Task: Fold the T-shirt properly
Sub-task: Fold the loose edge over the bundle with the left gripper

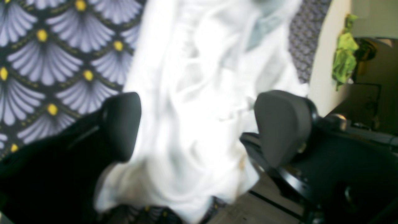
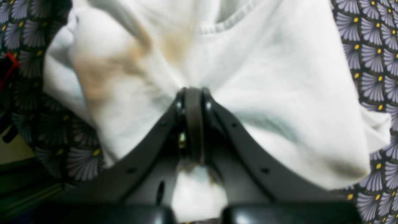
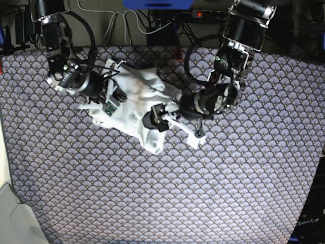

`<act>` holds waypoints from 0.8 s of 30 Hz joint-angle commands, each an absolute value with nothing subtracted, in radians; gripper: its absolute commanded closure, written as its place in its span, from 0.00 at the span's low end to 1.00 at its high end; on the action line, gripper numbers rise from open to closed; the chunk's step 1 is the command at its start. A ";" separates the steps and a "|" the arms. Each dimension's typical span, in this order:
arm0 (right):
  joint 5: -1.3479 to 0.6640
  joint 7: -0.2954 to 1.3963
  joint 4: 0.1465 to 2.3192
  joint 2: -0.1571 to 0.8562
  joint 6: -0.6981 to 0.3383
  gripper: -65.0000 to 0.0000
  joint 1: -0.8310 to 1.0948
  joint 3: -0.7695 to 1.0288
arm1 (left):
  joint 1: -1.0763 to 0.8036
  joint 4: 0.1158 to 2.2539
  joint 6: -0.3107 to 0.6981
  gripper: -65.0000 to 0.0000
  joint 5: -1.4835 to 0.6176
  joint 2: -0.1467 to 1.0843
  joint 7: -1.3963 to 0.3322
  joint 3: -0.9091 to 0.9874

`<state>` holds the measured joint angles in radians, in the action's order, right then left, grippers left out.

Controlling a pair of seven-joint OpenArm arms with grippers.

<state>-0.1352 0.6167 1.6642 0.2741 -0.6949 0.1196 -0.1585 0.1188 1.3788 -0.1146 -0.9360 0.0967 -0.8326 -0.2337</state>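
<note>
Lying crumpled on the patterned bench (image 3: 167, 193), the T-shirt (image 3: 134, 109) sits toward the bench's far edge, bunched into an uneven white heap between the two arms. The bench is covered with a fan-scale cloth in grey-violet with small yellow dots.

The right gripper (image 2: 193, 93) has its jaws pressed together on a pinch of the T-shirt (image 2: 264, 81); in the right wrist view the fabric gathers into radiating creases at the jaw tips, and a ribbed hem or collar edge runs just above that pinch. In the base view this gripper (image 3: 114, 96) is at the side of the heap nearer the bench's left edge.

The left gripper (image 1: 199, 124) has its jaws spread wide apart, one dark pad on each side of a blurred fold of T-shirt (image 1: 199, 93) that hangs or lies between them; whether either pad touches the cloth cannot be told. In the base view it (image 3: 158, 118) is over the heap's near side, toward the middle of the bench, with a narrow strip of cloth trailing out beneath the arm.
</note>
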 commanded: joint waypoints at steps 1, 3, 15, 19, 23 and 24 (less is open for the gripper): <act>-0.128 0.618 1.670 0.282 -0.698 1.00 0.110 -0.156 | 0.140 1.376 -0.108 0.10 -0.958 0.082 -0.835 -0.234; -0.128 0.618 1.669 0.282 -0.698 1.00 0.110 -0.156 | 0.142 1.342 -0.108 0.10 -0.955 0.070 -0.835 -0.232; -0.128 0.618 1.669 0.282 -0.698 1.00 0.110 -0.156 | 0.163 1.290 -0.114 1.00 -0.955 0.070 -0.837 -0.263; -0.128 0.618 1.669 0.282 -0.698 1.00 0.110 -0.156 | 0.209 1.290 -0.117 1.00 -0.955 0.077 -0.839 -0.272; -0.128 0.618 1.678 0.282 -0.698 1.00 0.110 -0.154 | 0.265 1.290 -0.119 0.99 -0.940 0.079 -0.839 -0.286; -0.128 0.618 1.678 0.282 -0.698 1.00 0.110 -0.153 | 0.283 1.291 -0.119 0.99 -0.914 0.079 -0.839 -0.306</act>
